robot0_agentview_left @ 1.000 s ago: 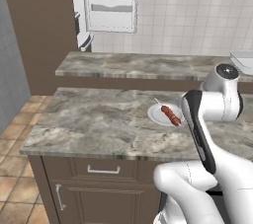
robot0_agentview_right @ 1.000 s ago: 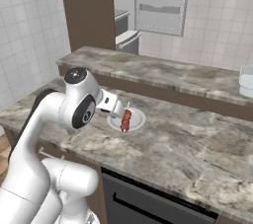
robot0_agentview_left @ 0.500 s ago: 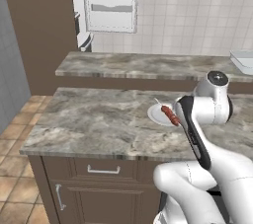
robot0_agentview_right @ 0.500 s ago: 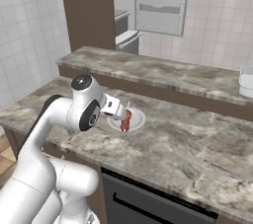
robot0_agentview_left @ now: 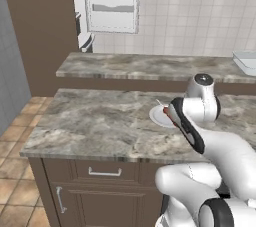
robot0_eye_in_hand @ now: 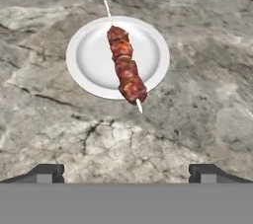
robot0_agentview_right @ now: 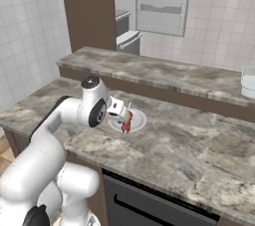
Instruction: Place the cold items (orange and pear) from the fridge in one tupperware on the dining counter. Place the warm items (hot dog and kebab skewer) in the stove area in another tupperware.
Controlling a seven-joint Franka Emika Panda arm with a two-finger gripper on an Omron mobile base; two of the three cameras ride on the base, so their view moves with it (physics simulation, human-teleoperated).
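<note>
In the hand view the skewer (robot0_eye_in_hand: 126, 71) lay across a white plate (robot0_eye_in_hand: 89, 57) in the upper middle of the frame, its meat chunks running from the plate's top centre down to its lower right rim, with the bare stick poking out past the rim at both ends. The plate sat on the marbled counter (robot0_eye_in_hand: 197, 99). The gripper (robot0_eye_in_hand: 126, 172) hung above the counter at the bottom of that frame, released, its two dark fingertips (robot0_eye_in_hand: 47, 172) standing wide apart at the lower left and lower right, nothing between them and well short of the plate. In the left base view the plate (robot0_agentview_left: 159, 116) showed at centre right on the near counter (robot0_agentview_left: 95, 121), partly hidden behind the arm's white wrist, with a bit of the skewer (robot0_agentview_left: 166, 112) visible at its edge. In the right base view the plate (robot0_agentview_right: 138, 119) sat left of centre, the skewer (robot0_agentview_right: 126, 122) on it, and the gripper (robot0_agentview_right: 123, 111) was just beside and above it. A tupperware (robot0_agentview_right: 248, 81) stood at the right edge on the raised back counter (robot0_agentview_right: 164, 70); in the left base view it (robot0_agentview_left: 245, 62) appeared at the upper right.
</note>
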